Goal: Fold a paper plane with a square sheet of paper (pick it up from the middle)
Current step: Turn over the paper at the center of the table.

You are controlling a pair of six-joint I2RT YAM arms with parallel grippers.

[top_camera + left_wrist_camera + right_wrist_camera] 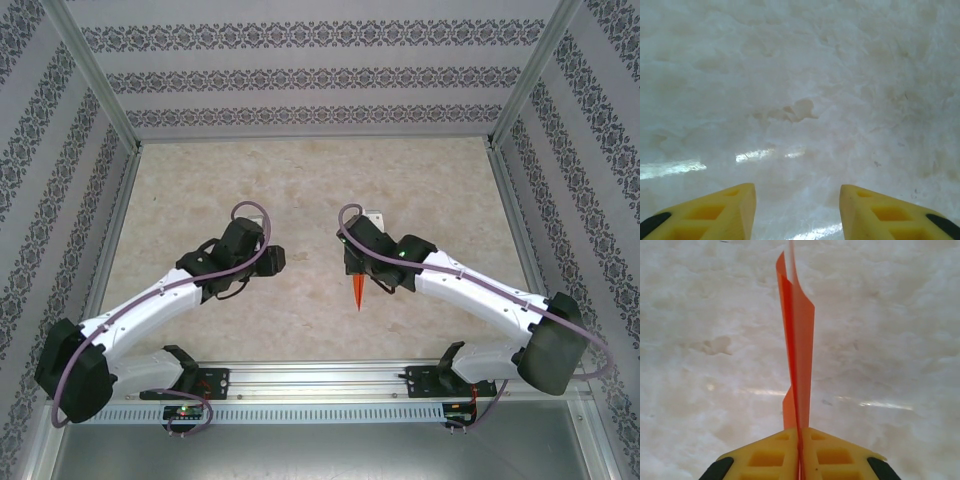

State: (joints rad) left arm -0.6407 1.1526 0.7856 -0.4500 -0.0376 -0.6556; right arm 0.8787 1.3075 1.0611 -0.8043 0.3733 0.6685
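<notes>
Orange plane (800,340) is pinched at its centre fold by the right gripper (800,434) — likely light, flimsy, easily crushed; left gripper (797,202) parted, empty.

The left arm (150,305) reaches from its base toward 1 o'clock, the left jaws parted with a clear gap between the yellow fingers (720,210). The right arm (480,295) reaches toward 10 o'clock, the right jaws pressed together on the plane (799,355).
</notes>
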